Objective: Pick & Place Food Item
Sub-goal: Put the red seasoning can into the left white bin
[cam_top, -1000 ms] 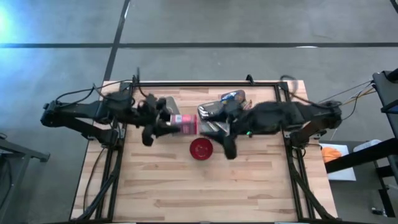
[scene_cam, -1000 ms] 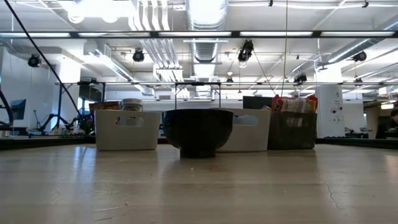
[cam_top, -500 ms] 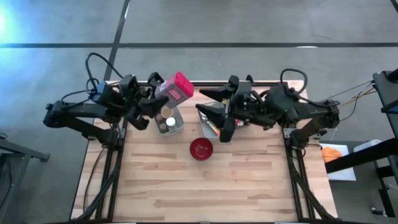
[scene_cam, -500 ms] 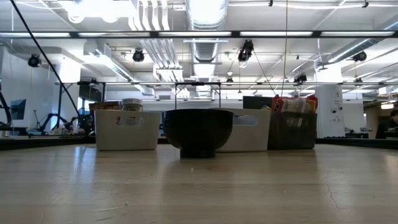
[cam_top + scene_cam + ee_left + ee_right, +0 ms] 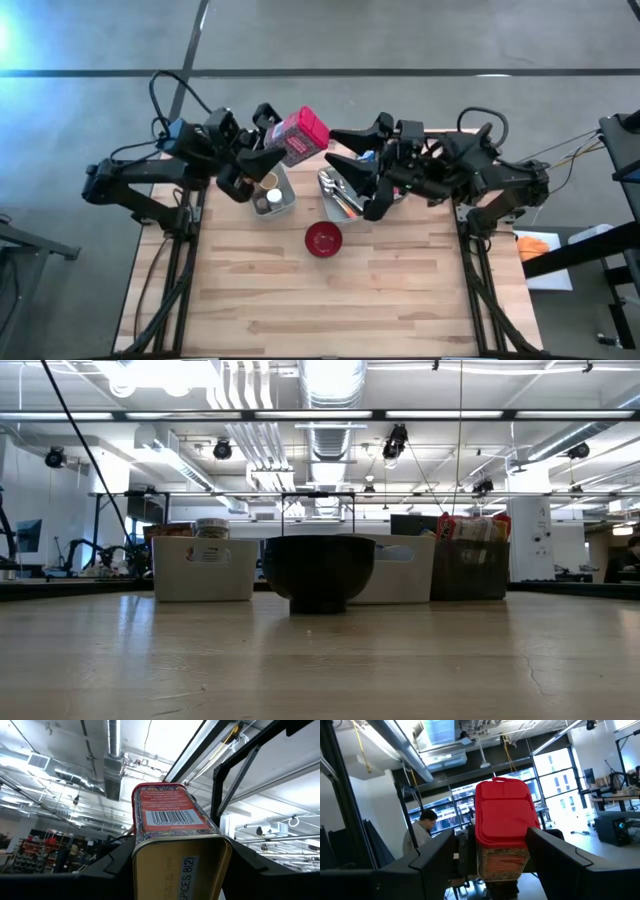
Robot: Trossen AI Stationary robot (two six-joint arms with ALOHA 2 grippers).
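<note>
A tall spice tin (image 5: 298, 136) with a red lid and gold base is in the air over the table's far left part, and my left gripper (image 5: 272, 140) is shut on it. In the left wrist view the tin (image 5: 172, 815) shows its barcode side and gold base. My right gripper (image 5: 352, 172) stands open to the tin's right, its fingers pointing at it without touching. In the right wrist view the tin (image 5: 502, 827) shows lid-first beyond my open fingers. A red bowl (image 5: 323, 239) rests on the table below. My left gripper pinches the tin's gold base end (image 5: 150, 862) between its two fingers, one on each side. The fingers come from the table's left, slanting upward, and lie along the tin. The tin is lifted clear, tilted, with its red lid (image 5: 162, 790) pointing up and away from the gripper.
A white bin with jars (image 5: 272, 194) and a bin with metal utensils (image 5: 340, 192) stand at the far middle, below the grippers. In the low view the bowl (image 5: 318, 570), white bins (image 5: 205, 568) and a dark basket of snack packs (image 5: 470, 565). A person (image 5: 420, 835) stands in the room behind.
My left gripper has risen and gone toward the far edge with the tin, tipping upward; the tin, level in the air above the bins before, now points lid-up, higher. My right gripper has tipped upward and risen, staying open.
</note>
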